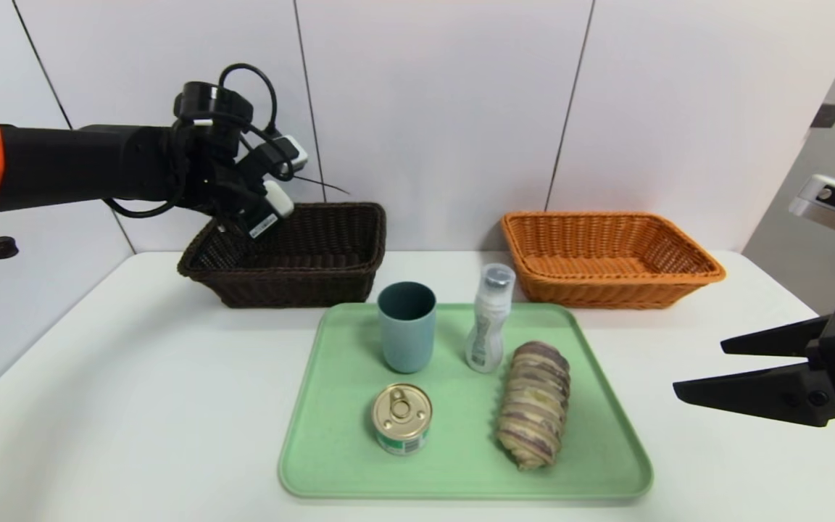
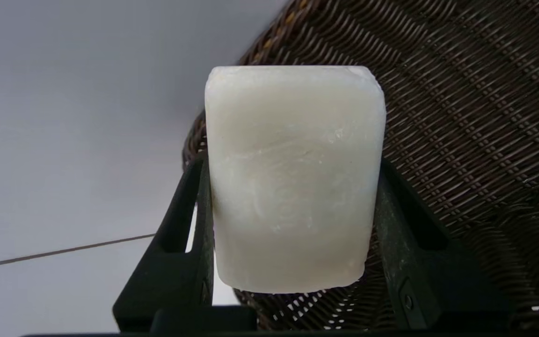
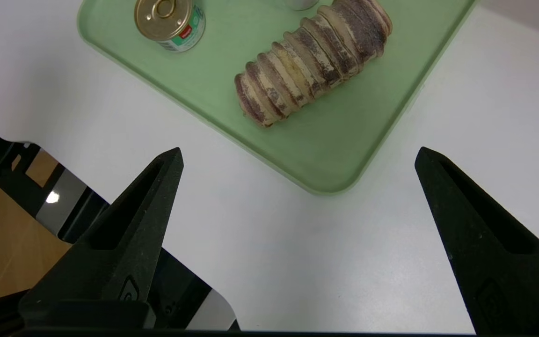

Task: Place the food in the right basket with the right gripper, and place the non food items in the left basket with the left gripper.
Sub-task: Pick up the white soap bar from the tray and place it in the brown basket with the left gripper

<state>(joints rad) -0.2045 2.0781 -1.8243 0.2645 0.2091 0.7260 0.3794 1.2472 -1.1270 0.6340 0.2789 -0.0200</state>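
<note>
White and round-cornered, the bar of soap [image 2: 295,180] is pinched in the left tool [image 2: 293,187], its long axis running out between the two fingers, and is held over the near-black woven basket [image 1: 301,286] (the left arm being much the nearer one to it). For the coming release, the basket's floor appears to lie beneath the soap, though close to one rim, so a slight inward shift may be needed. The right tool [image 1: 700,368] is spread wide beside the pale green tray [image 1: 461,489].

Left gripper [image 2: 293,173] clamped, right gripper [image 3: 300,152] (idle) wide open.
</note>
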